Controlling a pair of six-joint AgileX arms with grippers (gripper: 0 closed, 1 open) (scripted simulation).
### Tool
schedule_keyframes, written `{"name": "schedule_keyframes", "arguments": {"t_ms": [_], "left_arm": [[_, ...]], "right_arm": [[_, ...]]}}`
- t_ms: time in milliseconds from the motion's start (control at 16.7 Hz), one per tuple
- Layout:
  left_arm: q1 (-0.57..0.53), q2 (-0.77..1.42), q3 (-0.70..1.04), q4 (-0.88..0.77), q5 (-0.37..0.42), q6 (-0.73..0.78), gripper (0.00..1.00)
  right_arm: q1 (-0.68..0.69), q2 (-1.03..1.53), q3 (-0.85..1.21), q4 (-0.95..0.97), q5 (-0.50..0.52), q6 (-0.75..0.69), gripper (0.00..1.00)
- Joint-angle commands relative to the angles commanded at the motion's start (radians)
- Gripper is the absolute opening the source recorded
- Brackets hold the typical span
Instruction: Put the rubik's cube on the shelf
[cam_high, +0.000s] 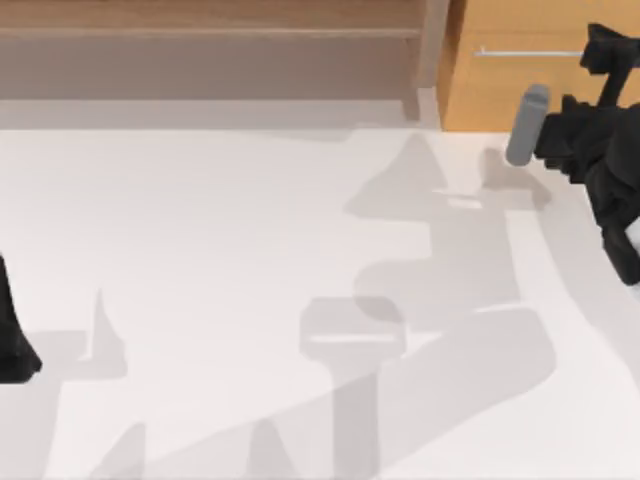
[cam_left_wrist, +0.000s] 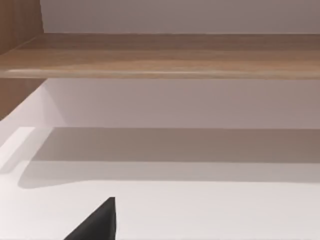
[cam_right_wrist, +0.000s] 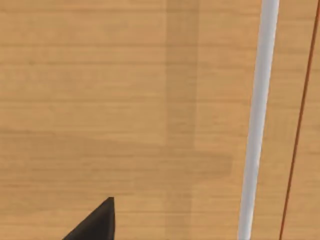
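Observation:
The rubik's cube is out of view. The shelf (cam_high: 210, 32) is a long, light-brown board along the table's back edge, with a pale post (cam_high: 432, 50) at its right end. In the left wrist view the shelf board (cam_left_wrist: 165, 57) runs across, above the white table. My left gripper (cam_high: 12, 335) is parked low at the table's left edge, far from the shelf. My right gripper (cam_high: 603, 48) is raised at the back right, close against the front of the orange-wood cabinet (cam_right_wrist: 125, 100), beside its metal handle bar (cam_right_wrist: 257, 120).
The orange-wood cabinet (cam_high: 500, 90) with its bar handle (cam_high: 525, 52) stands right of the shelf post. The white table (cam_high: 220, 250) spreads out in front, crossed by grey arm shadows. My right arm (cam_high: 600, 170) reaches in over the table's right edge.

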Motion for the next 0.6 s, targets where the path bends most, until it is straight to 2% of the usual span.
{"name": "schedule_keyframes", "arguments": {"t_ms": [600], "left_arm": [[0.000,0.000,0.000,0.000,0.000,0.000,1.00]], "right_arm": [[-0.013,0.052,0.117,-0.065,-0.012,-0.001,1.00]]}}
